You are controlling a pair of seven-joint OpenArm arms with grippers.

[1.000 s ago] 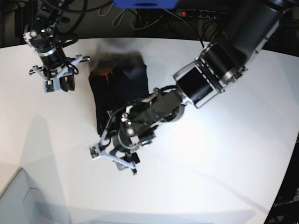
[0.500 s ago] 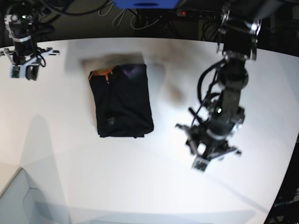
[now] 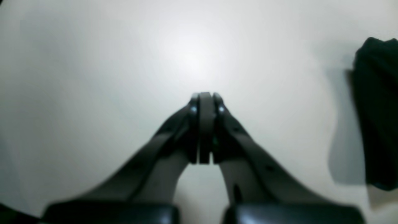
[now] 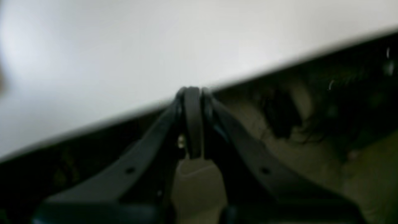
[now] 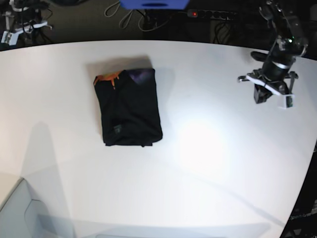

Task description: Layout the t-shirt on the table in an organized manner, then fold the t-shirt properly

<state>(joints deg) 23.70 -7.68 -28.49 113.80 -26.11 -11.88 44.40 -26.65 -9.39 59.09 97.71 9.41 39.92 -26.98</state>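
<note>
The black t-shirt (image 5: 129,106) lies folded in a compact rectangle on the white table (image 5: 208,163), with the orange and purple print at its far edge. Nothing touches it. My left gripper (image 5: 263,95) is shut and empty over the table's far right side, well away from the shirt. In the left wrist view its fingers (image 3: 203,99) are pressed together above bare table, and the t-shirt (image 3: 377,112) is at the right edge. My right gripper (image 5: 12,32) is at the far left corner. In the right wrist view it (image 4: 192,91) is shut and empty over the table's edge (image 4: 124,46).
A power strip (image 5: 213,15), cables and a blue object (image 5: 153,4) lie beyond the table's far edge. A pale box (image 5: 15,213) sits at the lower left corner. The table's curved edge runs down the right side.
My left arm has pulled back from the shirt's near edge to the far right of the table. My right arm has drawn back past the far left corner. The shirt has not moved.
</note>
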